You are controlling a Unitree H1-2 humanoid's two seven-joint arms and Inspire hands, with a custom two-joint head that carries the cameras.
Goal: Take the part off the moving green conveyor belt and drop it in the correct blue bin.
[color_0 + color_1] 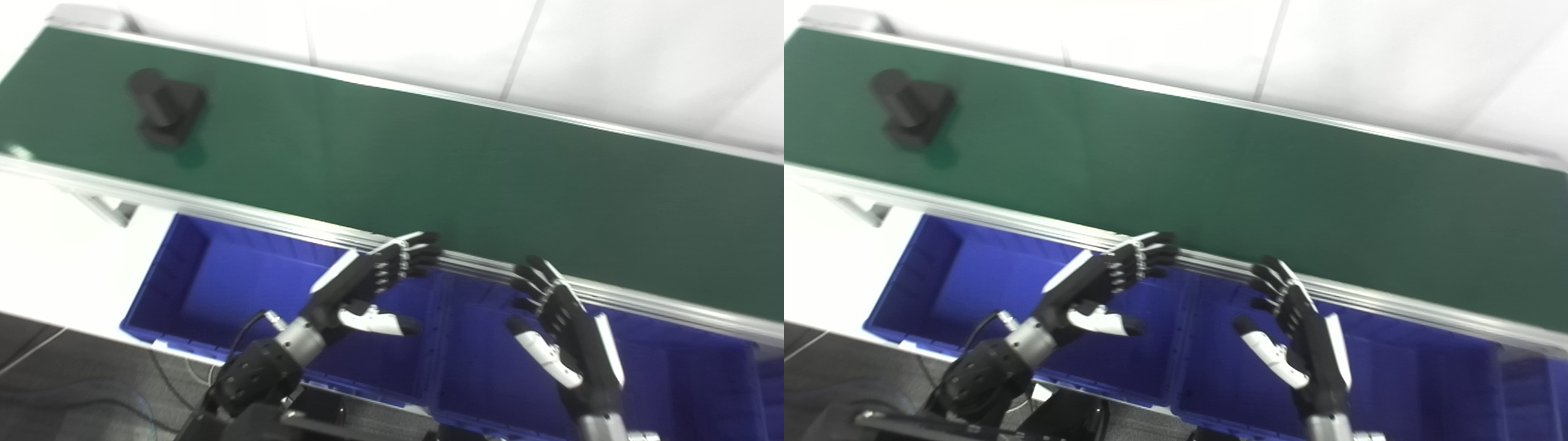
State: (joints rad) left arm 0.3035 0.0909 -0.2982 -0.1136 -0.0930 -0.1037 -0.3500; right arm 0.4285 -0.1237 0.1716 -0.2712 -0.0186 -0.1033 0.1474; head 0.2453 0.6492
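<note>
A black part [166,109], a square block with a round boss, lies on the green conveyor belt [429,159] near its far left end; it also shows in the right eye view [912,110]. My left hand [373,282] is open and empty, over the left blue bin [202,288], fingertips by the belt's near rail. My right hand [560,324] is open and empty, over the middle blue bin [484,373]. Both hands are far to the right of the part.
The belt's aluminium near rail [257,217] runs above the bins. A third blue bin [692,386] sits to the right. A metal belt support [107,208] stands at the left. A white wall lies behind the belt, dark floor with cables at bottom left.
</note>
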